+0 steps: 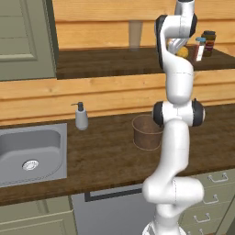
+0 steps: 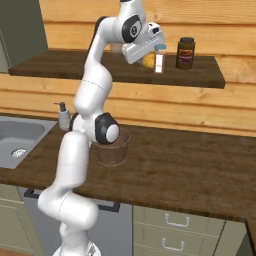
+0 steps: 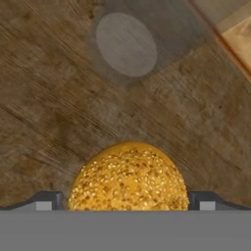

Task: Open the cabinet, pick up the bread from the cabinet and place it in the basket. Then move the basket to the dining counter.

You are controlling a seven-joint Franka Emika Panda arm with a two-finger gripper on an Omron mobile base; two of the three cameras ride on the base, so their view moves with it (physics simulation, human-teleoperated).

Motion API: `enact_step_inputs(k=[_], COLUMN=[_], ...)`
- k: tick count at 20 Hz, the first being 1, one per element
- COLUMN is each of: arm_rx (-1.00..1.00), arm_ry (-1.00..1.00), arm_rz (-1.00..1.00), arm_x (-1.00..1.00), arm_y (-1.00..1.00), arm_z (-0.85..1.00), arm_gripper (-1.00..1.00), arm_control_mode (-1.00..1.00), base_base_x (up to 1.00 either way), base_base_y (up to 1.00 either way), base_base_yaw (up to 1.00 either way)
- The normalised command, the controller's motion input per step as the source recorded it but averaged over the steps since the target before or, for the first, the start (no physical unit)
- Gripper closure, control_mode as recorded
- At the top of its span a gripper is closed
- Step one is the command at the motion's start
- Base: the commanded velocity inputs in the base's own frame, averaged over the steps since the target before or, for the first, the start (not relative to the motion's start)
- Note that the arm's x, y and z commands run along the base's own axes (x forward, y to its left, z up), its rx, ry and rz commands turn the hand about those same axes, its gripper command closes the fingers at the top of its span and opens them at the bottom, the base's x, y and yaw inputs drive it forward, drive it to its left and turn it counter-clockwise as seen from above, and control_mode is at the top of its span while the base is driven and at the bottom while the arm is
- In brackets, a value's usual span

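Observation:
The cabinet's grey-green door (image 1: pixel 23 36) stands closed at the left, beside an open dark wood shelf (image 2: pixel 75 65). The bread (image 3: pixel 128 176), a seeded yellow-orange bun, lies on that shelf (image 3: pixel 59 108); it also shows as a small lump (image 2: pixel 148 61) beside the jars. My gripper (image 3: pixel 126 202) is open and reaches in at shelf height, one fingertip (image 3: pixel 49 200) on each side of the bread, with a thin gap showing on the left. The brown woven basket (image 1: pixel 144 133) (image 2: pixel 112 150) stands upright on the worktop below, partly behind my arm. The dining counter is out of view.
A blue-capped jar (image 2: pixel 160 59) and a dark jar (image 2: pixel 185 52) stand on the shelf just right of the bread. The steel sink (image 1: pixel 30 153) and a soap dispenser (image 1: pixel 81 117) are left of the basket. Grey-green drawers (image 2: pixel 175 225) sit below the worktop.

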Motion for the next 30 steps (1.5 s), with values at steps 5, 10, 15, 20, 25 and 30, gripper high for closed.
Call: enact_step_inputs(k=[5,10,15,20,25,30], arm_rx=[0.00,0.00,0.00,-0.03,-0.01,0.07], arm_ry=[0.03,0.03,0.00,0.00,0.01,0.19], arm_rz=[0.00,0.00,0.00,0.00,0.00,0.00], arm_x=[0.00,0.00,0.00,-0.02,0.00,-0.08], arm_y=[-0.01,0.03,0.15,0.15,0.12,0.12], arm_z=[-0.01,-0.15,-0.03,0.09,0.23,0.32], arm_gripper=[-1.00,1.00,1.00,1.00,1.00,1.00], arm_control_mode=[-1.00,-1.00,-1.00,-1.00,-1.00,-1.00], base_base_x=[0.00,0.00,0.00,0.00,0.00,0.00], base_base_y=[0.00,0.00,0.00,0.00,0.00,0.00], base_base_yaw=[0.00,0.00,0.00,0.00,0.00,0.00])
